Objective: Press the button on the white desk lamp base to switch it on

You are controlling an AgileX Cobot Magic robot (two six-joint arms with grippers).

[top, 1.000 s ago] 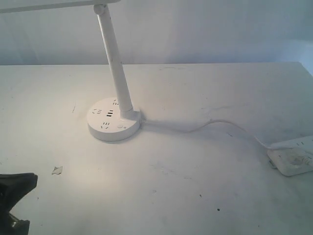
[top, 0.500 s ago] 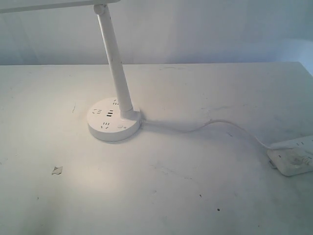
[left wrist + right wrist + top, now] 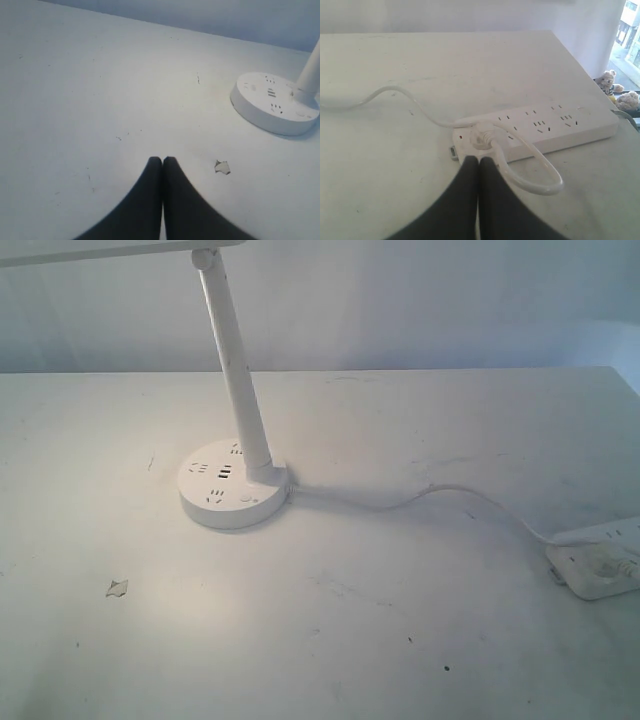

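gone from the wide view's lower left corner is the left gripper (image 3: 162, 160), which showed there a second ago. its wrist camera finds its dark jaws pressed together on nothing, well apart from the white desk lamp base (image 3: 232, 510). the button (image 3: 247, 500) sits flush near the base's near rim, untouched. the right gripper (image 3: 478, 159), jaws likewise clenched empty, hangs by the power strip (image 3: 555, 127).

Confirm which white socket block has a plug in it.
The rectangular power strip; a white plug sits in its end. The round lamp base has bare sockets.
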